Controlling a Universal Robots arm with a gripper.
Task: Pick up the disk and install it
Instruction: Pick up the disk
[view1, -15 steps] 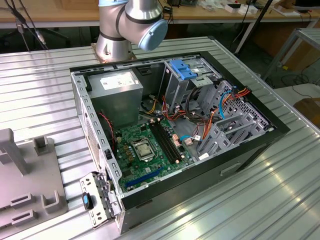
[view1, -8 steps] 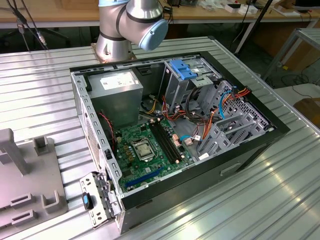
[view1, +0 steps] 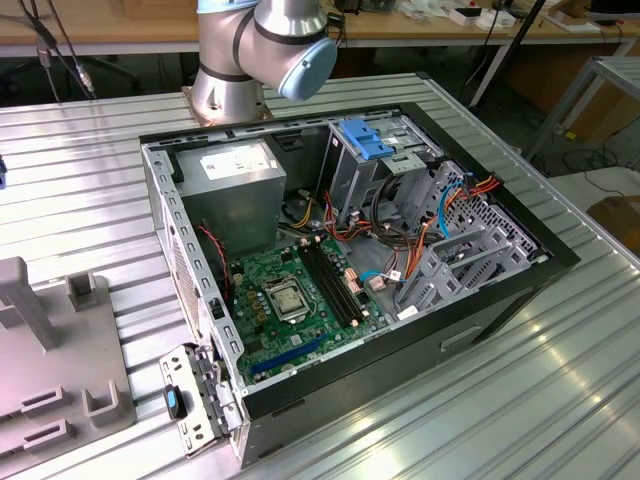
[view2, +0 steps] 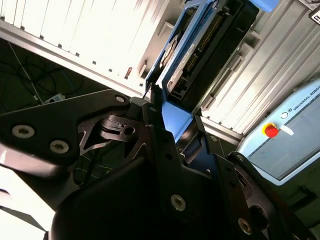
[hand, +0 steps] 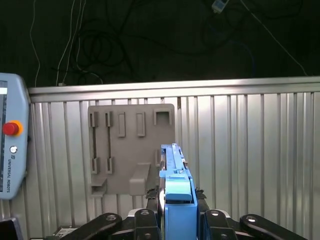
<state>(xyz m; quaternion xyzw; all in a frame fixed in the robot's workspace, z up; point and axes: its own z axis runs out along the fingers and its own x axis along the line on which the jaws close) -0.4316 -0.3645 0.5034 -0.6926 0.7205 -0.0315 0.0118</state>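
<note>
In both wrist views my gripper (hand: 176, 206) is shut on the disk (hand: 175, 175), a grey drive in a bright blue carrier frame. The black fingers (hand: 152, 202) clamp the blue frame from both sides. In the second wrist view the disk (view2: 200, 50) stretches away from the gripper (view2: 172, 125), its dark circuit side and blue rail showing. It hangs in the air over the ribbed metal table (hand: 250, 150), apart from the grey holder plate (hand: 130, 145). In the exterior view the open computer case (view1: 350, 250) lies on the table, with the arm's base (view1: 250, 60) behind it.
Inside the case are a grey power supply box with a white label (view1: 235, 185), a green board (view1: 290, 300), cables and a pale blue latch piece (view1: 365, 135) on the drive cage. A grey fixture (view1: 50, 370) sits at the exterior view's left. A pendant with a red button (view2: 285, 145) lies on the table.
</note>
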